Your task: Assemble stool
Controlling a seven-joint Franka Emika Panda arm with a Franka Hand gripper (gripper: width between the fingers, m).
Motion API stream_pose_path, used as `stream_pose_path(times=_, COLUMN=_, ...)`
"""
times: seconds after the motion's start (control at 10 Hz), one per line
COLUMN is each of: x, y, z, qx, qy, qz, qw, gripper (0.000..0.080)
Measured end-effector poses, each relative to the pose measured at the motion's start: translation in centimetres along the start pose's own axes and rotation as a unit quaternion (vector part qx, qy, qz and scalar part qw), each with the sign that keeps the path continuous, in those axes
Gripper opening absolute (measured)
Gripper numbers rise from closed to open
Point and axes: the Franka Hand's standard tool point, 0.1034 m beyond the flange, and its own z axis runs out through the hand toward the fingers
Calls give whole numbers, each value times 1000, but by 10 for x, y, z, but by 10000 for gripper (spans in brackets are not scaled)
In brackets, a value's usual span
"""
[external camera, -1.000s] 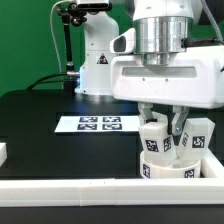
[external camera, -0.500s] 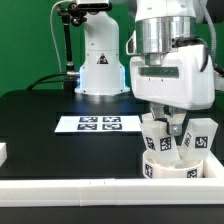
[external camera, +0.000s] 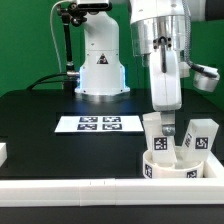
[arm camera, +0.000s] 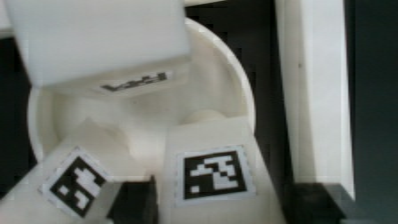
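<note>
A: Where's the stool?
B: Near corner of the black table, at the exterior view's right, tucked against the white front rail. Round seat lies flat, tag on its rim facing the camera.

A: Legs?
B: Three show upright on the seat. One leg stands free at the far right, tag toward the camera. Another leg is right under the gripper.

A: Gripper state?
B: Narrow — fingers closed on that second leg, gripping its top. Hand is turned edge-on to the camera, so only a slim profile shows.

A: Wrist view?
B: Close-up. Seat curves round as a white dish, a free leg fills the upper part as a blurred white block, and two tagged faces show low in frame — one tag clear, one tag partly cut off. The one between the fingers is the held leg.

A: Anything else?
B: Marker board flat mid-table, well apart from the stool. Robot base behind it, green backdrop. Small white block at the exterior view's left edge — cropped, can't identify it.
</note>
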Motion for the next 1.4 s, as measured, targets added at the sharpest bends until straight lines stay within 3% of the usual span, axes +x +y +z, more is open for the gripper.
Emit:
stream_pose_path(times=0.5, x=3, y=-2, z=-1, qx=1, qy=-6, qz=55, qw=998, gripper=343)
stream_pose_path(times=0.7, x=3, y=-2, z=-1, qx=1, qy=-6, qz=52, qw=999, gripper=565)
stream_pose_path(times=0.8, x=3, y=-4, z=-3, qx=3, qy=-7, qz=29, qw=1000, gripper=565)
stream_pose_path(times=0.9, x=1, y=-6, z=-9, qx=7, qy=-11, qz=12, qw=1000, gripper=637)
stream_pose_path(times=1.2, x=-1, y=-18, z=-31, qx=25, qy=-22, qz=-64, qw=997, gripper=649)
stream_pose_path(times=1.4, x=1, y=-15, z=-26, qx=21, qy=-16, qz=-111, qw=994, gripper=649)
